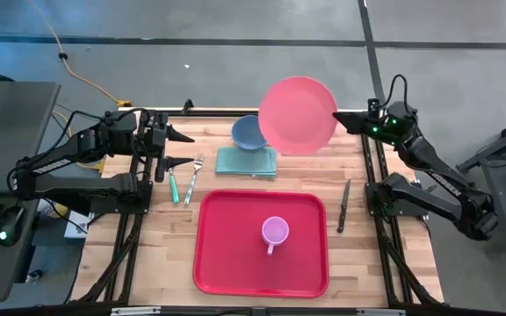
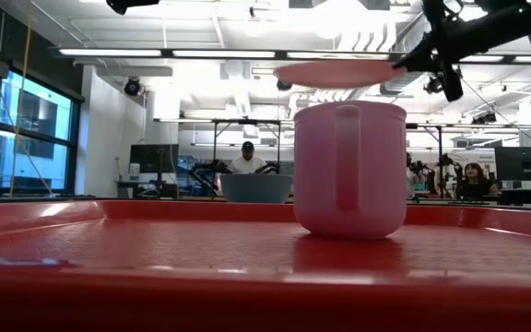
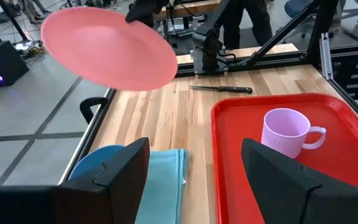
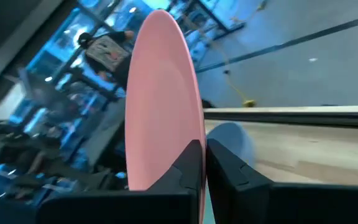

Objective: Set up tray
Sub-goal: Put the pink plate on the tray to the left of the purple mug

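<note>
Resting on the wooden table at its near edge is the tray: large, red, rectangular, plastic, with rounded corners and a raised rim. A pink mug stands upright near the tray's centre, handle toward the near rim. Beyond the tray's far rim lie a folded teal cloth and a blue bowl touching it. Off the tray's far left corner lie a teal-handled utensil and a fork. A knife lies just beside the tray's right rim. The right gripper, above the table past the tray's far right corner, is clamped on the rim of a round pink plate, which is held in the air. The left gripper, beyond the tray's far left corner, stands wide apart and holds nothing.
</note>
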`<control>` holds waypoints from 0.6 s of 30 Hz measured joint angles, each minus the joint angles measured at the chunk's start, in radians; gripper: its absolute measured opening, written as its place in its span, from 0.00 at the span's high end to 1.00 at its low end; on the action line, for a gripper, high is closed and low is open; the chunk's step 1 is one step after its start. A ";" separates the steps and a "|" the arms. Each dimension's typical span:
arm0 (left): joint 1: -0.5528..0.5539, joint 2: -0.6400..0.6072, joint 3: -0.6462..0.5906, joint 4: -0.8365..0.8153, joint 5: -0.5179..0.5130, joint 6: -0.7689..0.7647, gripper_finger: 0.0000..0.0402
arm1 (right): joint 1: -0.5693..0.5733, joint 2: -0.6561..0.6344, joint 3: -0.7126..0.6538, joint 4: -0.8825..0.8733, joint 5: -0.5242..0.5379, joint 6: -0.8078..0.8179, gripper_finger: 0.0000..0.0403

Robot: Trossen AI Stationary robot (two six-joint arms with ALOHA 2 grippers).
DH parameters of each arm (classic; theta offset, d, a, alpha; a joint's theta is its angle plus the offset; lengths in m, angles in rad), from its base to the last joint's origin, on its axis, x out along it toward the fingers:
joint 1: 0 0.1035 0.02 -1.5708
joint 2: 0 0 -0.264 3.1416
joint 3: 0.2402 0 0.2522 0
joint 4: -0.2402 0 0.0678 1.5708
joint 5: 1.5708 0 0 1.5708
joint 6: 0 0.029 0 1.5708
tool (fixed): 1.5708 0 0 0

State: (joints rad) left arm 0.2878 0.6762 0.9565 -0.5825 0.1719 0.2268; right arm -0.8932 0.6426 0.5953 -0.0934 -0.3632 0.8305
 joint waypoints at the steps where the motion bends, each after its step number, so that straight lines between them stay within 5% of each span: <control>1: 0.000 0.000 0.000 0.002 0.000 0.000 0.29 | 0.014 0.000 0.000 0.011 -0.006 0.004 1.00; 10: 0.000 0.000 0.000 0.014 0.000 -0.016 0.29 | 0.234 0.027 0.000 0.133 0.029 0.060 1.00; 18: 0.000 0.002 0.000 0.016 -0.013 -0.024 0.29 | 0.501 0.194 0.000 0.208 0.163 0.067 1.00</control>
State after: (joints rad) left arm 0.2878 0.6783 0.9565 -0.5667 0.1587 0.2031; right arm -0.3919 0.8368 0.5957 0.1141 -0.2001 0.8978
